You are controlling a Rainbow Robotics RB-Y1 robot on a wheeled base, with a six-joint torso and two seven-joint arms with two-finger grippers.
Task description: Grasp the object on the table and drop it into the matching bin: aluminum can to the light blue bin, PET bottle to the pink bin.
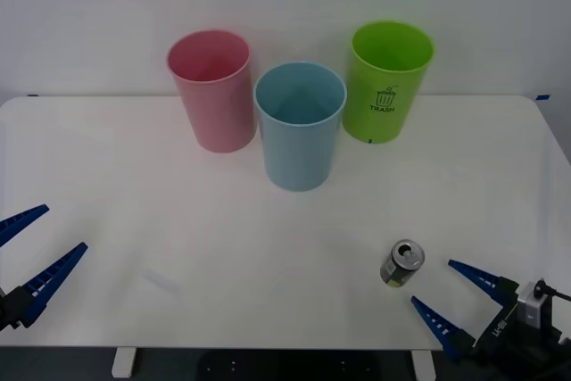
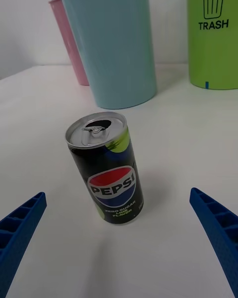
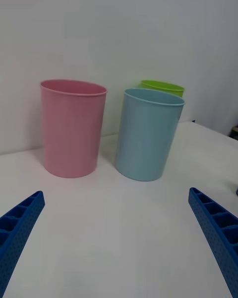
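While the small dark grey aluminium can (image 1: 402, 262) stands upright just ahead of our right tool (image 1: 451, 290), spread wide, our left tool (image 1: 36, 244) idles wide, well apart

in my left wrist view the light blue bin (image 3: 148, 134) hides most of the green bin (image 3: 162, 87), and my right wrist view crops its top.

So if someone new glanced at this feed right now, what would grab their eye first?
Probably the three bright bins at the table's far side: pink bin, light blue bin slightly forward, green TRASH bin. Then the small upright aluminum can near the front edge, just ahead of the open right gripper; the left gripper waits open at front left.
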